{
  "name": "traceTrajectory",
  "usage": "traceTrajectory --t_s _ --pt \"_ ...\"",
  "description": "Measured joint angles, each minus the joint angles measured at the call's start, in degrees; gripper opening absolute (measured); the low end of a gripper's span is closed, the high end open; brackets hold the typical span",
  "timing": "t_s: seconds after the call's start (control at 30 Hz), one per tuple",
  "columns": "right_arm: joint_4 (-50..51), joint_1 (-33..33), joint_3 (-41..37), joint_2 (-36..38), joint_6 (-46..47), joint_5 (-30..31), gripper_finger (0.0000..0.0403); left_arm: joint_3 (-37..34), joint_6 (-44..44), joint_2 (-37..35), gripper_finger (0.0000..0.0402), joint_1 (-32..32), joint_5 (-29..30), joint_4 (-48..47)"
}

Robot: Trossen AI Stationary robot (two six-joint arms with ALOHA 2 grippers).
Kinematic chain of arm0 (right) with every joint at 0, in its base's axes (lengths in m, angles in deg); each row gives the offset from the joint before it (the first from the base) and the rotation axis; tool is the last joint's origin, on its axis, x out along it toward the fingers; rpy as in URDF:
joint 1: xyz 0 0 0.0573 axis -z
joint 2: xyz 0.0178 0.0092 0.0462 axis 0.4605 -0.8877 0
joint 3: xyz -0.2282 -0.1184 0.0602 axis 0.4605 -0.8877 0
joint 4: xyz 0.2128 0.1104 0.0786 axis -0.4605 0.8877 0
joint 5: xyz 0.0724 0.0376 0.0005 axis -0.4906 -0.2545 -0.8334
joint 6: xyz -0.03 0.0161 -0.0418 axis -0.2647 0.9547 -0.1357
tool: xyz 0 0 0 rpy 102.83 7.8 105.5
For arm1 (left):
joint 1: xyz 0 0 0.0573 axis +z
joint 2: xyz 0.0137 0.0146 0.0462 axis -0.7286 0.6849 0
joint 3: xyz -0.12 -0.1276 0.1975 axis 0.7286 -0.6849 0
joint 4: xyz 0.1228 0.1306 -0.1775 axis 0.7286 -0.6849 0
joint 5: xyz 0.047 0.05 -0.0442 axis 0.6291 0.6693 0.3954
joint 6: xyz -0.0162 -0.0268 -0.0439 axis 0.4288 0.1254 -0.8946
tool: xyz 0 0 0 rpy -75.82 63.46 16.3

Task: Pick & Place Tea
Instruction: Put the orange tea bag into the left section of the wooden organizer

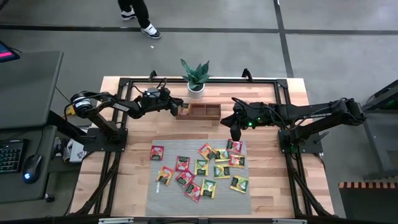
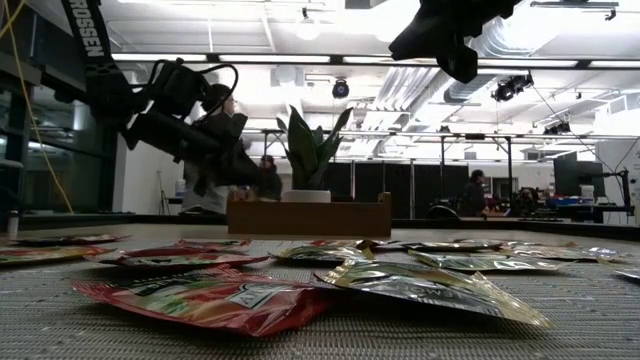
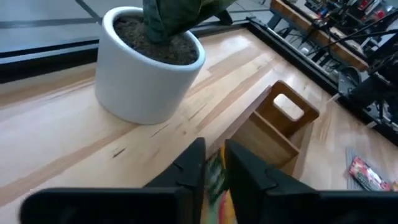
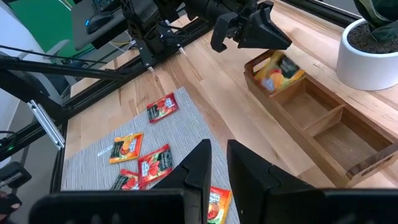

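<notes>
Surface: wooden table (image 1: 134, 186) with a grey ribbed mat (image 1: 163, 198) across its front half; open workshop behind.
Left gripper (image 1: 180, 107): over the left end of the wooden tray (image 1: 199, 112), just beside the potted plant (image 1: 195, 78); a yellow sachet (image 4: 277, 70) sits in that end compartment right under it. Whether the fingers (image 3: 189, 168) pinch it or have let go, I cannot tell.
Tea (image 1: 199, 169): the other sachets, red, yellow and green, lie flat and scattered on the mat, in front of the tray.
Right gripper (image 1: 235, 134): hanging above the back right corner of the mat, fingers (image 4: 198, 163) a narrow gap apart, nothing between them.
Key relation: the nearest loose sachet (image 1: 234, 146) lies directly below the right gripper, so that arm is better placed to pick next.
</notes>
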Motion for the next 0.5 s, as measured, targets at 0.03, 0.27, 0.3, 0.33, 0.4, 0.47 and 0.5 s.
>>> traceTrajectory --t_s 0.03,0.27,0.3,0.33,0.4,0.47,0.5 --pt "0.0 0.0 0.0 0.0 0.0 0.0 0.0048 0.0 0.0 0.0 0.0078 0.0 0.0 0.3" --pt "0.2 0.0 0.0 0.0 1.5 -0.9 0.0048 0.0 -0.3 -0.6 0.0111 0.0 -0.4 5.3" --pt "0.4 0.0 0.0 0.0 2.3 -0.9 0.0048 0.0 -0.5 -1.2 0.0112 0.0 -1.3 5.8" --pt "0.5 0.0 0.0 0.0 2.7 -0.9 0.0049 0.0 -0.8 -1.8 0.0112 0.0 -2.4 6.1" --pt "0.8 0.0 0.0 -0.3 3.7 -0.9 0.005 0.0 -1.8 -2.8 0.0113 0.0 -5.4 6.0" --pt "1.2 0.0 0.0 -0.7 4.5 -1.1 0.005 0.0 -3.4 -3.6 0.0113 0.0 -9.5 5.9" --pt "1.3 0.0 0.0 -1.2 5.1 -1.3 0.005 0.0 -4.5 -4.2 0.0113 0.0 -11.6 5.9"
